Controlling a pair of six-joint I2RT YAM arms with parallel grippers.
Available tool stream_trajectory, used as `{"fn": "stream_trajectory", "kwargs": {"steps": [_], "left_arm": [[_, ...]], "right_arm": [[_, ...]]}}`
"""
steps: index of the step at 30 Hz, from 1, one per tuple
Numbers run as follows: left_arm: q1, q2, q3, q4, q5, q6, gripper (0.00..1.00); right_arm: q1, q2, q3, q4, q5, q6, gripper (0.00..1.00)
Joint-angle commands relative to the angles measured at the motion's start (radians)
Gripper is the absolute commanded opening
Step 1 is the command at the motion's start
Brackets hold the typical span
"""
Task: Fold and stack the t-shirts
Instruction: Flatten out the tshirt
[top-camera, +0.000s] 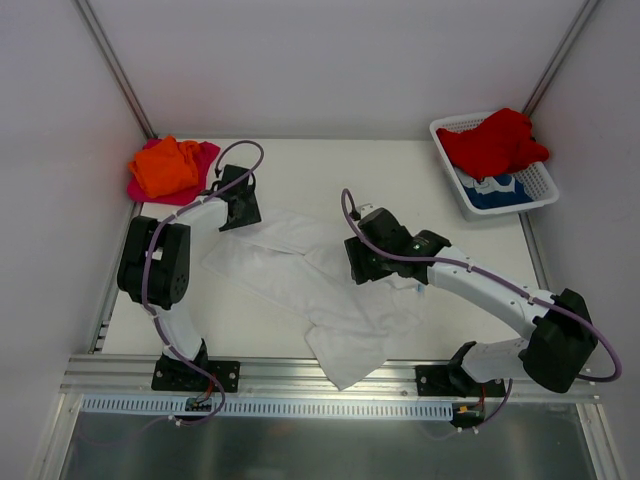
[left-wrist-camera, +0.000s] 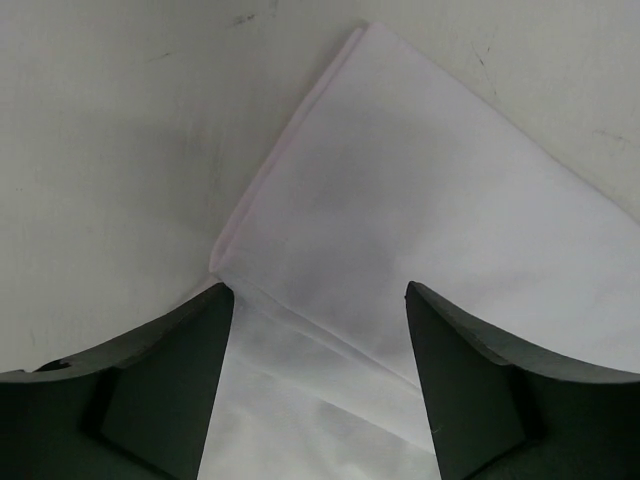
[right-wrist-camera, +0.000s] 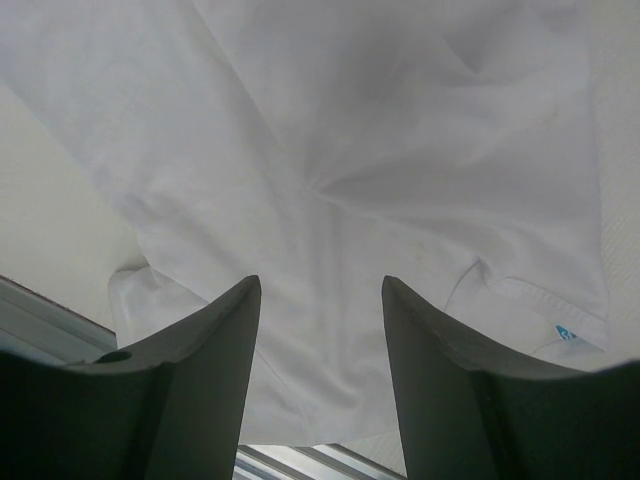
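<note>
white t-shirt (top-camera: 330, 300) lies spread and rumpled across the middle of the table (top-camera: 380, 170), running from far left to near right, with both grippers over it. the left gripper (left-wrist-camera: 318, 295) has its jaws apart and grasps nothing. a folded corner of the cloth lies flat between and below its fingers (left-wrist-camera: 170, 370), and bare table shows to the left and on the far side of that corner. the right gripper (right-wrist-camera: 320, 285) is likewise spread wide and empty, its fingers (right-wrist-camera: 190, 370) above a creased part of the shirt, and a small blue label (right-wrist-camera: 565, 333) sits by a stitched edge to the right. in the overhead view the right arm (top-camera: 480, 285) reaches across the shirt's near right part and hides some of it. the shirt's near end drapes over the metal rail (top-camera: 130, 370) at the table's near edge. well apart, at the far left corner, an orange t-shirt (top-camera: 165, 165) sits folded on a magenta-pink t-shirt (top-camera: 205, 155). at the far right corner a white mesh basket (top-camera: 540, 185) holds a red t-shirt (top-camera: 495, 140) heaped over a blue-and-white t-shirt (top-camera: 495, 190).
</note>
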Motion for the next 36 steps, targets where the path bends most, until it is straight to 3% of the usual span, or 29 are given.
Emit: {"fn": "stream_trajectory", "kwargs": {"steps": [1, 2, 5, 8, 12, 21, 29, 36], "left_arm": [[0.013, -0.019, 0.037, -0.017, -0.050, 0.017, 0.61], [0.013, -0.027, 0.037, -0.019, -0.053, 0.017, 0.43], [0.013, -0.026, 0.040, -0.027, -0.065, 0.017, 0.20], [0.013, -0.013, 0.048, -0.033, -0.065, 0.016, 0.17], [0.013, -0.006, 0.048, -0.033, -0.053, 0.010, 0.00], [0.013, -0.012, 0.046, -0.031, -0.042, 0.010, 0.00], [0.013, -0.010, 0.043, -0.033, -0.036, 0.011, 0.00], [0.013, -0.001, 0.048, -0.031, -0.030, 0.008, 0.00]], "right_arm": [[-0.005, -0.017, -0.002, 0.015, -0.015, -0.008, 0.55], [-0.005, -0.012, -0.004, 0.018, -0.015, -0.008, 0.55], [-0.005, -0.008, -0.001, 0.022, -0.023, -0.008, 0.55], [-0.005, -0.012, 0.001, 0.024, -0.023, -0.006, 0.56], [-0.008, -0.015, -0.010, 0.019, 0.011, -0.011, 0.55], [-0.043, -0.026, -0.073, 0.034, 0.046, -0.008, 0.57], [-0.043, 0.040, -0.131, 0.136, 0.040, 0.032, 0.53], [-0.045, 0.072, -0.139, 0.179, -0.041, 0.041, 0.53]]}}
